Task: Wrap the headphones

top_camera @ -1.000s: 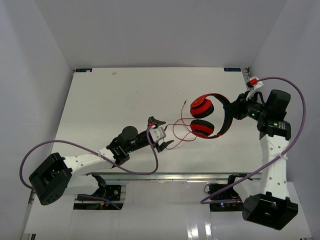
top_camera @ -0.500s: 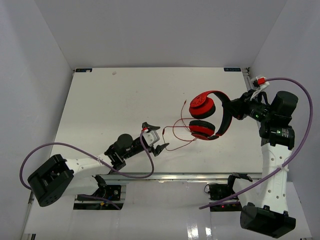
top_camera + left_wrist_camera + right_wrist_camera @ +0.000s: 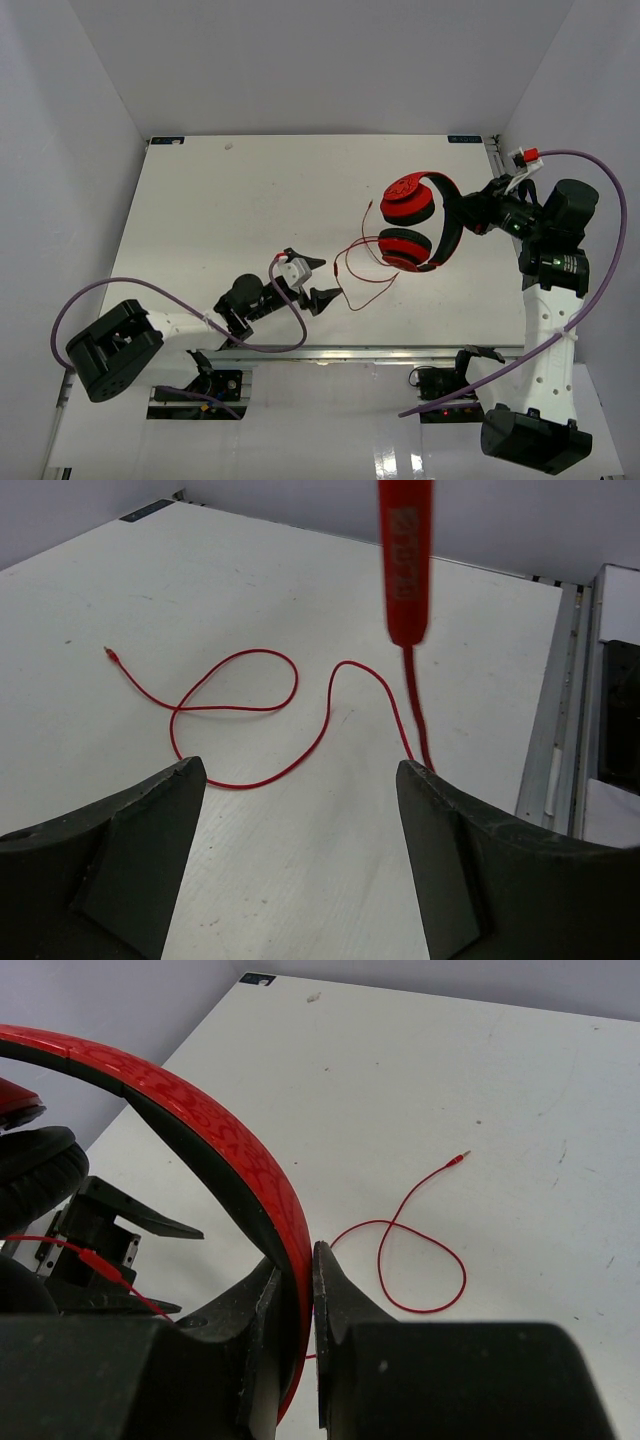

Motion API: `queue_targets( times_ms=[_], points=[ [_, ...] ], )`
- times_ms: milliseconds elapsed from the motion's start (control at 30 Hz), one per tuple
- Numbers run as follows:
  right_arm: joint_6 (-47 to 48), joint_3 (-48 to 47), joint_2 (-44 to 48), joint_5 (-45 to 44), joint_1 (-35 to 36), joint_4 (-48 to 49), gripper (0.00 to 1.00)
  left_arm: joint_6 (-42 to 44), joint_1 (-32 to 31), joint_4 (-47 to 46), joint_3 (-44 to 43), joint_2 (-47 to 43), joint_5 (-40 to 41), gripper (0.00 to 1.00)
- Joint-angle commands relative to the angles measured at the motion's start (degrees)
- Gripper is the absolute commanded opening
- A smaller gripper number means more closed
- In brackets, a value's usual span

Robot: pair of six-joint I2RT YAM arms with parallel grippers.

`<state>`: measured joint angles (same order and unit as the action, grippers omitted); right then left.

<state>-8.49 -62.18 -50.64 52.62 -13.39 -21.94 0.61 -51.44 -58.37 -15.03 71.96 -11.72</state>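
The red headphones (image 3: 418,222) hang above the right half of the table, earcups stacked. My right gripper (image 3: 464,214) is shut on their headband (image 3: 210,1120), jaws pinching the red band (image 3: 303,1278). The thin red cable (image 3: 352,277) drops from the earcups and lies in loops on the table (image 3: 262,670), its plug (image 3: 465,1155) resting farther back. My left gripper (image 3: 325,279) sits low near the front edge, open and empty, fingers (image 3: 140,840) either side of bare table just short of the cable. A blurred red part of the headphones (image 3: 405,560) hangs ahead of it.
The white table (image 3: 200,200) is walled by white panels on three sides. A metal rail (image 3: 560,750) runs along its near edge. Purple robot cables (image 3: 150,290) loop off both arms. My left gripper (image 3: 115,1225) shows past the headband in the right wrist view.
My left arm drew back toward the near edge, its jaws slightly narrower. My right gripper carried the headphones a little farther back, dragging the cable's loops.
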Motion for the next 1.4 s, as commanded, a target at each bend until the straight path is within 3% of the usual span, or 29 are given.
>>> queue_targets(
  times_ms=[0, 200, 400, 800, 1000, 1133, 1300, 1367],
  points=[
    [-3.81, -3.72, -0.34, 1.43, 0.12, 3.32, 0.08, -5.13, -0.94, -6.06, 2.04, -1.31, -3.67, 0.88],
    [-2.9, -4.48, -1.04, 0.3, 0.12, 2.64, 0.08, -5.41, -0.95, 2.32, 6.99, -12.58, -1.03, 0.91],
    [-2.34, -4.79, -1.39, 0.11, 0.03, 2.34, 0.08, -6.77, -1.2, 2.87, 11.45, -19.29, -0.5, 0.97],
    [-2.65, -5.18, -1.07, 0.23, 0.09, 1.73, 0.08, -11.48, -1.18, -14.68, 3.11, 3.05, -5.47, 0.97],
    [-1.9, -5.45, -1.13, -0.05, 0.04, 0.94, 0.08, -15.94, -1.47, -22.46, 0.37, 9.5, -8.85, 0.93],
    [-2.12, -5.15, -1.28, 0.39, 0.12, 1.33, 0.08, -16.7, -1.47, -23.61, -1.05, 13.24, -9.7, 0.81],
    [-2.8, -5.59, -0.85, 1.63, 0.03, 1.64, 0.08, -17.96, -1.47, -27.76, -2.46, 18.95, -10.39, 0.47],
    [-3.13, -5.54, -0.69, 1.91, 0.05, 1.64, 0.08, -18.97, -1.47, -30.05, -3.12, 21.47, -10.82, 0.44]
  ],
)
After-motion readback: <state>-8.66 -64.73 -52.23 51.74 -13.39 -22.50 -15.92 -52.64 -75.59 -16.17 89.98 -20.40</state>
